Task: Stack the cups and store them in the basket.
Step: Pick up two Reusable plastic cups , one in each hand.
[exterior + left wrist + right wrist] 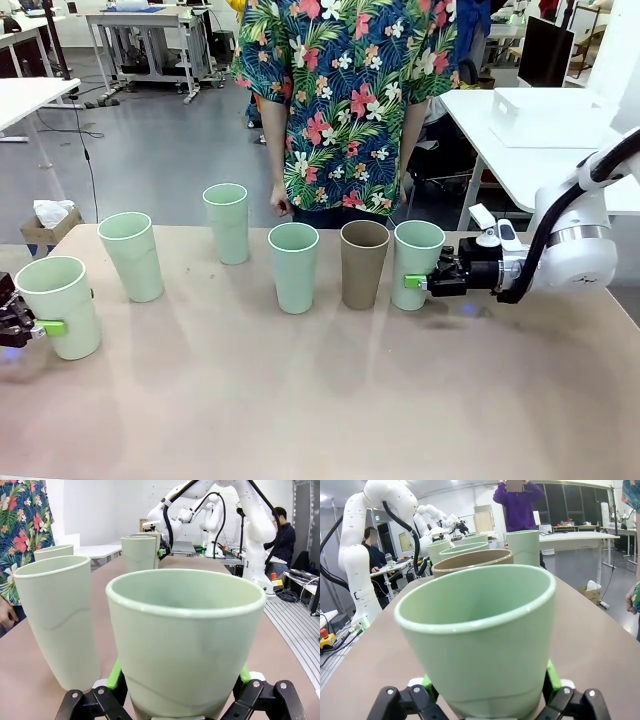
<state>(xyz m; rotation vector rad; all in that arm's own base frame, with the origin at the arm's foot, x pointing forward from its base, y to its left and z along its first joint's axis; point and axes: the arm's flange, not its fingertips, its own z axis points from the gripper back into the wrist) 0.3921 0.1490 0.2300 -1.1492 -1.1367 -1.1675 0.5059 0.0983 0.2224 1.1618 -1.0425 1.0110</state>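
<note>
Left claw (180, 677): low at the tabletop's (300, 400) left edge, open around the first cup (60, 305). Its green pads (115, 674) stand open by the cup's lower wall on both sides.
First cup: mint, upright, open end up. It is leftmost and nearest the robot's side.
Second cup (132, 255): mint, upright, just beyond and to the right of the first, with a clear gap between them.
Third cup (227, 222): mint, upright, the farthest back of the row, near the tabletop's far edge.
Person (350, 90): stands at the far side in a floral shirt. One hand (280, 205) hangs at the far edge, behind the gap between the third and fourth cups.
Fourth cup (294, 266): mint, upright, mid-tabletop, just beside the brown cup with a narrow gap.
Brown cup (364, 263): upright, between the fourth and last cups. Whether it touches the last cup I cannot tell.
Last cup (417, 263): mint, upright, rightmost in the row.
Right claw (489, 682): reaches in level from the right, open around the last cup. Its green fingertips (550, 677) stand open on both sides, low by the wall.
Basket (548, 118): white, on a white side table (480, 130) behind the right arm, well apart from the cups.
</note>
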